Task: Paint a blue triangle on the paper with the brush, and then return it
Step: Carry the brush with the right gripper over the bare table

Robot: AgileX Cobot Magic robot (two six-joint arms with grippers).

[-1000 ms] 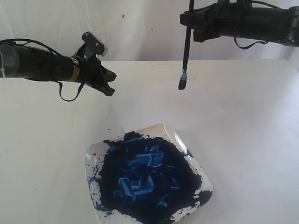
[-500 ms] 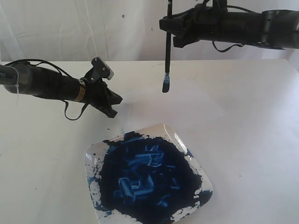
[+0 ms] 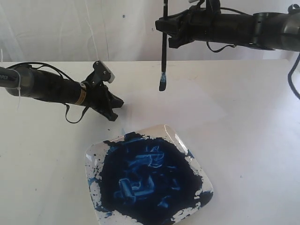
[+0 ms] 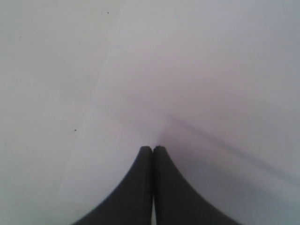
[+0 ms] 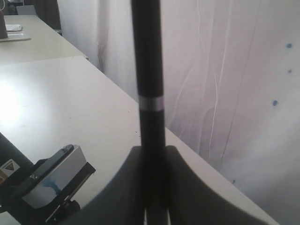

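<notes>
The brush (image 3: 163,51) hangs upright, its blue-black tip (image 3: 162,84) in the air above the far part of the paper (image 3: 187,105). My right gripper (image 3: 165,24) is shut on its black handle; in the right wrist view the handle (image 5: 147,70) with its pale band rises from between the fingers of the gripper (image 5: 153,154). My left gripper (image 3: 113,114) is shut and empty, its tips low at the paper's left edge. In the left wrist view the gripper (image 4: 153,149) points down at the white paper (image 4: 197,84). No blue triangle shows on the paper.
A square white plate (image 3: 96,154) smeared with dark blue paint sits near the front of the white table (image 3: 253,140). A white curtain (image 3: 70,28) hangs behind the table. The left arm's wrist camera (image 5: 51,180) shows in the right wrist view.
The left arm has swung right and down, bringing its shut tips to the paper's left edge. The right arm has carried the brush leftward, still upright.
</notes>
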